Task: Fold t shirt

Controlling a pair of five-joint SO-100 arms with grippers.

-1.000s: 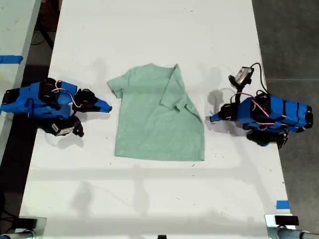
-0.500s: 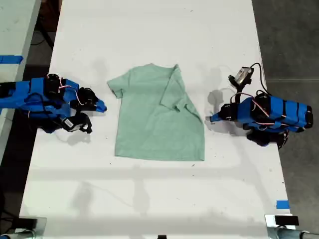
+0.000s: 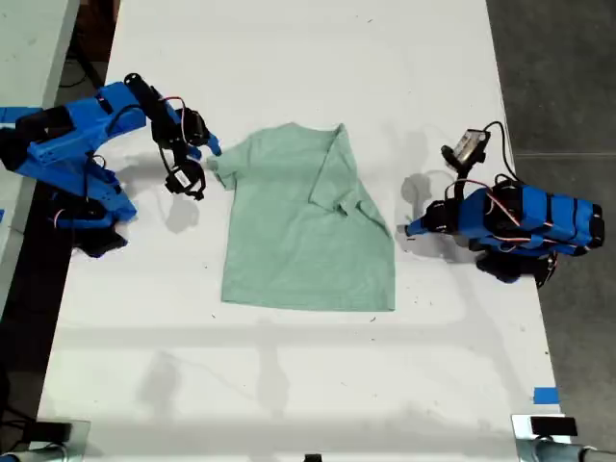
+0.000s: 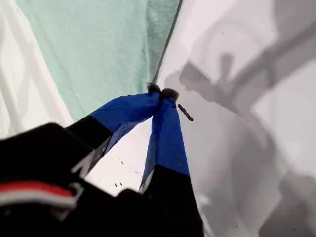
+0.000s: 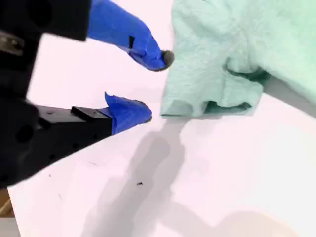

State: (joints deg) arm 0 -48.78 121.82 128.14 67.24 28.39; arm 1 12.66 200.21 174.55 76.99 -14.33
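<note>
Now the t shirt (image 3: pixel 298 231) lies flat in the middle of the table (image 3: pixel 289 58). In the exterior view, the sleeve at its 2 o'clock is already folded in. The second end effector (image 3: pixel 202 166) hangs at the shirt's 10 o'clock with its jaws apart. It sits just beside the other sleeve, likely to grab it. The first end effector (image 3: pixel 412 229) rests at 3 o'clock, pinched together on nothing, out of the way.

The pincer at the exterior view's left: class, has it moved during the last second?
Yes. My second pincer rose off the table and swung toward the shirt, now open at its sleeve.
</note>
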